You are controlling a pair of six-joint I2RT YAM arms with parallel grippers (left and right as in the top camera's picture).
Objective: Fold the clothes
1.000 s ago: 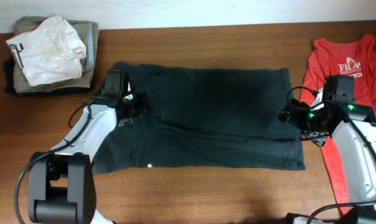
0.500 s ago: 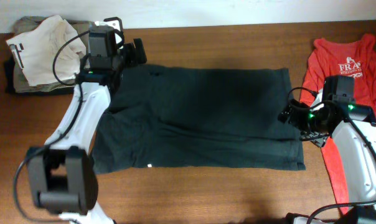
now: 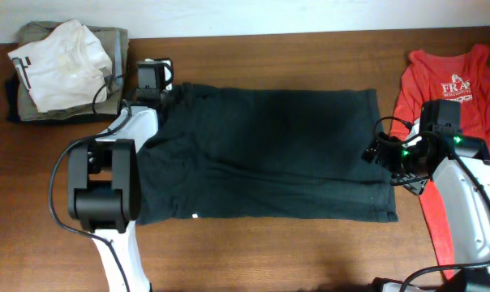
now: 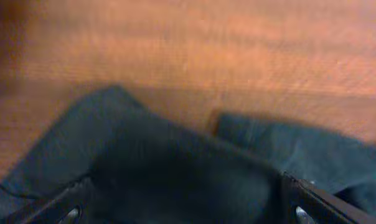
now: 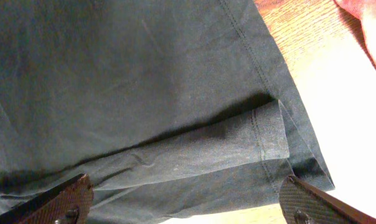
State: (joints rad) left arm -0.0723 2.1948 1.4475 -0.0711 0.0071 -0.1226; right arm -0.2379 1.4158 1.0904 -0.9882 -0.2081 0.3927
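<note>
Item: black top (image 3: 269, 154), flat across mid-table, apparently part-folded. Your left gripper (image 3: 156, 85) has moved from the top's left side to its far-left corner, jaws wide, holding nothing. Right gripper (image 3: 381, 152): unmoved at the right hem, wide, empty. Next fold not begun.

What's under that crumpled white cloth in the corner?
A folded khaki garment, with a darker piece below it at the pile's left edge. The white cloth hides the rest, so the number of layers cannot be told.
</note>
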